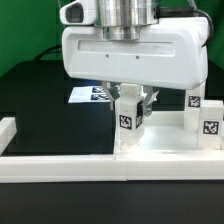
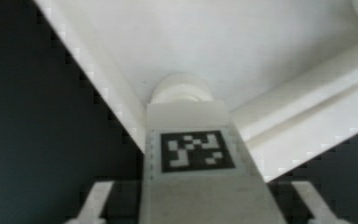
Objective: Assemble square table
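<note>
Squarely between the jaws (image 1: 131,104) stands a tagged, blocky white leg (image 1: 127,113), clasped over the smooth flat panel (image 1: 165,141).

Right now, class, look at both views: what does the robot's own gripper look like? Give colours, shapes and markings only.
The gripper has a wide, white, glossy housing with rounded corners, mounted under a ribbed silver-grey cylindrical wrist. Two short dark-and-pale fingers hang from its underside. In the wrist view the fingers appear as pale grey bars. A black cable and small dark markings show on the housing itself.
</note>
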`<state>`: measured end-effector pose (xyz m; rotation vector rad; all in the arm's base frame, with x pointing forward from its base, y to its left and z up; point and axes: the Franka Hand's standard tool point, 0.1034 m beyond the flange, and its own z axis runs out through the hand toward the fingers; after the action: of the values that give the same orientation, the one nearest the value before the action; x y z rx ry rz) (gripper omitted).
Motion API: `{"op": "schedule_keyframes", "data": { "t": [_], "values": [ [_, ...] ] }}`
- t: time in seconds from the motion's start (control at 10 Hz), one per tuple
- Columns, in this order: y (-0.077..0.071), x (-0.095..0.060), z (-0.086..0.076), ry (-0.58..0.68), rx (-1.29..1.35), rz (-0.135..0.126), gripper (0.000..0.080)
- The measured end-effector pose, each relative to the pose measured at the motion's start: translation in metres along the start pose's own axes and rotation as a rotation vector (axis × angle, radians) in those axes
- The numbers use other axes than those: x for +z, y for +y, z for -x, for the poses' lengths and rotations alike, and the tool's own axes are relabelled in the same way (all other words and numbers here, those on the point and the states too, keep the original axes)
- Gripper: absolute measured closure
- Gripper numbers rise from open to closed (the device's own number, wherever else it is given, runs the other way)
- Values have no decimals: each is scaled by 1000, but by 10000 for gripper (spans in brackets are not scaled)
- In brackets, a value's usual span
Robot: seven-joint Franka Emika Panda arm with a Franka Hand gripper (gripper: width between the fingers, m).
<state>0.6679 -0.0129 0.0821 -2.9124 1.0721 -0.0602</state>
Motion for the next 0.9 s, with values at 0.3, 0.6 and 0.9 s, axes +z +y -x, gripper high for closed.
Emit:
{"op": "schedule_keyframes", "data": {
  "t": [0.3, 0.6, 0.9],
  "values": [
    [0, 0, 0, 0, 190, -2, 512],
    [2, 1, 4, 24, 679, -91, 511],
    [0, 2, 8, 24, 989, -177, 511]
  ]
}}
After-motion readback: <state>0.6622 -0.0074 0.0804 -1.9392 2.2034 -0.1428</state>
